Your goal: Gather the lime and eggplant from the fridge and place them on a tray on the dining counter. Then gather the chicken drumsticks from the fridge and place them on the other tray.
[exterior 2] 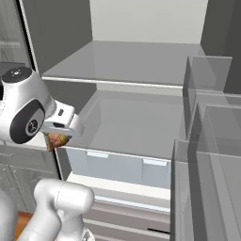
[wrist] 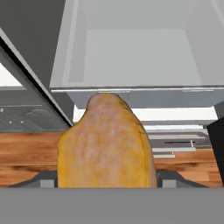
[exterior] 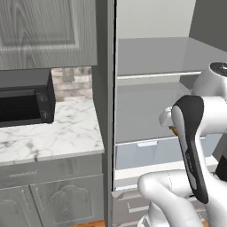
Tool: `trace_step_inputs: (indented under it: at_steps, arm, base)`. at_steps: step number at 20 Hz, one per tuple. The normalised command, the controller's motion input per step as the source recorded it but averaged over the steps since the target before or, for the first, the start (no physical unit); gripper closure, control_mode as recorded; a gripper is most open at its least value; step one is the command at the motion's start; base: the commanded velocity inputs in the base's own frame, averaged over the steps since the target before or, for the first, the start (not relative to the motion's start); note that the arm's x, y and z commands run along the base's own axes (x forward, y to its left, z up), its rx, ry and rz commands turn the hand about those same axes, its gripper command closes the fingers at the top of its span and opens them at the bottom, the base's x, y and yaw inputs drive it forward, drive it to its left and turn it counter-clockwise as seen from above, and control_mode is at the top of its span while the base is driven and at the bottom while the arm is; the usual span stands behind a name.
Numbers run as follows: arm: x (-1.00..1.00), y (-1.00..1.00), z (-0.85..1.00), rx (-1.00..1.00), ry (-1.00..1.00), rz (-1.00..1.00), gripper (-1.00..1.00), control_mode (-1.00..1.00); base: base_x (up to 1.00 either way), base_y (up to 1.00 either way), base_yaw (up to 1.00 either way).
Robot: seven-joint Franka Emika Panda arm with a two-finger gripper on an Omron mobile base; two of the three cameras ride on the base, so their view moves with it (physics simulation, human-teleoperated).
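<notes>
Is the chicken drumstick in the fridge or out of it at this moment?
Out. The chicken drumstick sits in the gripper, which hangs in front of the open fridge by its left edge; wooden floor shows behind it in the hand view.

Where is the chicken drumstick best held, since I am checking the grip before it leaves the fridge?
Probably across the thick meaty end, much as now: in the hand view the chicken drumstick sits between the fingers, its narrower rounded end pointing away. That wide body gives the pads broad flanks to press from either side. The gripper holds it by the fridge.
</notes>
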Motion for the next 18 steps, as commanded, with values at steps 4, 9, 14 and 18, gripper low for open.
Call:
trace_step_inputs:
  at_steps: [4,9,14,18]
  arm:
    - [-0.43,0.02,0.35,-0.04,0.0,0.0,1.0,-1.0]
    - [-0.48,0.0,0.28,-0.01,0.0,0.0,1.0,-1.0]
    - [-0.15,0.0,0.22,0.0,0.0,0.0,1.0,-1.0]
    - [-0.03,0.0,0.04,0.0,0.0,0.0,1.0,-1.0]
  base:
    - [0.0,0.0,0.0]
    - [0.0,0.0,0.0]
    - [0.0,0.0,0.0]
    - [0.0,0.0,0.0]
